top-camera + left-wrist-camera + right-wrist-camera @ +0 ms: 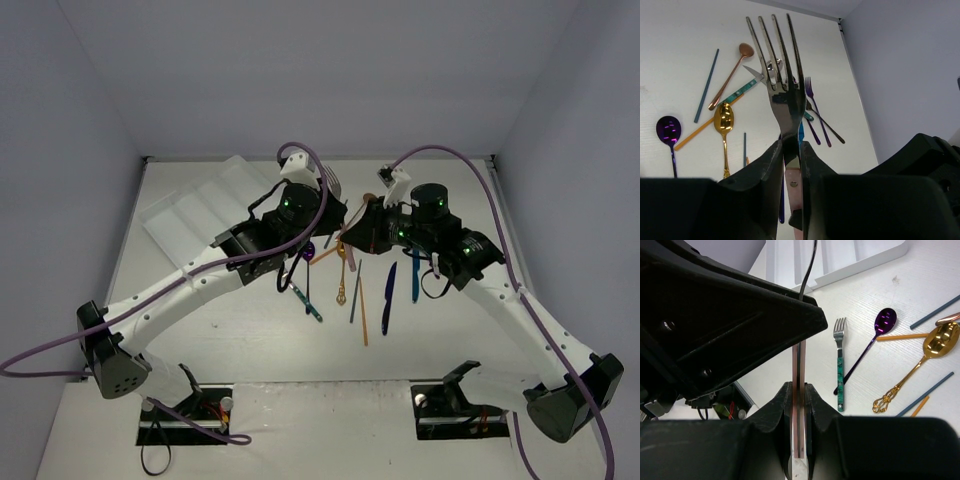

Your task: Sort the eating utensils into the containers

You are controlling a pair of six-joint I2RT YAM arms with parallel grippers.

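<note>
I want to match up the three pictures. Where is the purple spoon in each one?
Top external: the purple spoon is near the middle, a little to the left.
Left wrist: the purple spoon is at the left edge, about halfway down.
Right wrist: the purple spoon is right of centre, in the upper half.
Shared landmark: the gold spoon lies near it in every view.

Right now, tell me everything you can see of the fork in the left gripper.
The fork has four long slim tines and a dark, mirror-shiny metal head that narrows to a neck, then a flat pinkish handle with a rivet. It is held aloft, tines pointing away from the left wrist camera. The left gripper pinches its neck just below the head. The right gripper clamps the handle, seen edge-on there.
</note>
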